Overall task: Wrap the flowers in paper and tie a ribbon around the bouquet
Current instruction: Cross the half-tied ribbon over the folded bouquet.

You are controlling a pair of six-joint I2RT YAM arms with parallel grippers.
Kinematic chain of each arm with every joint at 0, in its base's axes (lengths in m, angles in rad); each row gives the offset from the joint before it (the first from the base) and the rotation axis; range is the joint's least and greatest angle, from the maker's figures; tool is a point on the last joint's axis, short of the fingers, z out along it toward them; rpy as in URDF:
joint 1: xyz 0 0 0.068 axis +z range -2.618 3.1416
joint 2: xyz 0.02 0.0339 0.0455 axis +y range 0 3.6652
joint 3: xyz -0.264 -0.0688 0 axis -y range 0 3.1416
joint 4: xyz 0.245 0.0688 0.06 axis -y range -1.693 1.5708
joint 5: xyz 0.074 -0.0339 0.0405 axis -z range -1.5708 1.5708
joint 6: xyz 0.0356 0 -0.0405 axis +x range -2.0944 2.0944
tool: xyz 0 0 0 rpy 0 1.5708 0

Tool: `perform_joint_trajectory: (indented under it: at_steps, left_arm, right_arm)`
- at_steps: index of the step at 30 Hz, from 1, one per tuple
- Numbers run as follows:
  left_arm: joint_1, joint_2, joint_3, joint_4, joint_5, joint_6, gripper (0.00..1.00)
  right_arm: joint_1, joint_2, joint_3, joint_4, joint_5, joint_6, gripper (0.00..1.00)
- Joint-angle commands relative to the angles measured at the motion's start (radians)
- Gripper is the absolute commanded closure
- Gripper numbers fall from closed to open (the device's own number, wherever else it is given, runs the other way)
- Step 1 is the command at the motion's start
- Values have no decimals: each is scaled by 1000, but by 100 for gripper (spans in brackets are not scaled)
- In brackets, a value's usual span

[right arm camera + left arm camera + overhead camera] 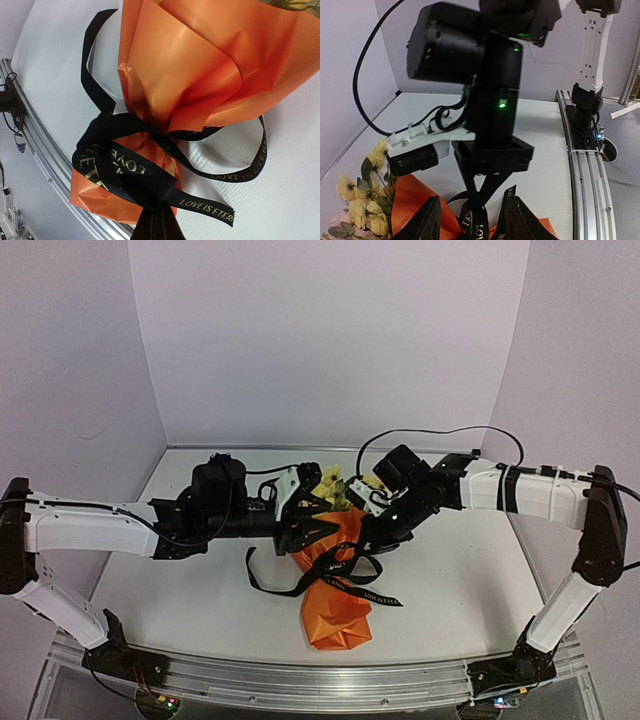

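On white table (450, 580), black lettered fabric ribbon (125, 170) cinches orange paper bouquet (200, 75).
Spread left gripper (475, 205) fingers sit short of it; right gripper (362, 543) seemingly pinches it.

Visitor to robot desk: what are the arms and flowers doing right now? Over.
Left end effector open, short of ribbon. Right end effector shut on ribbon. Bouquet lying wrapped, ribbon cinched around middle. Nothing blocking in view.

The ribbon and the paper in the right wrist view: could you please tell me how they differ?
The ribbon is black, narrow and printed with lettering; the paper is plain bright orange and broad. The ribbon loops and trails loose over the table; the paper is gathered into a cone, cinched at the middle. Both meet at that cinched waist.
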Motion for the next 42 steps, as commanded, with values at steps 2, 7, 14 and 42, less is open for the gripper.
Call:
perform_joint_trajectory:
  at_steps: [2, 7, 14, 42]
  left_arm:
    - [59, 6, -8, -76, 74, 56, 54]
    - [82, 46, 27, -144, 161, 94, 54]
    - [86, 124, 75, -177, 177, 102, 55]
    - [114, 256, 151, -184, 244, 98, 76]
  right_arm:
    - [44, -63, -9, 25, 60, -37, 100]
    - [67, -76, -10, 24, 82, -43, 100]
    - [90, -69, 6, 23, 95, -53, 100]
    - [111, -19, 61, 18, 86, -52, 100]
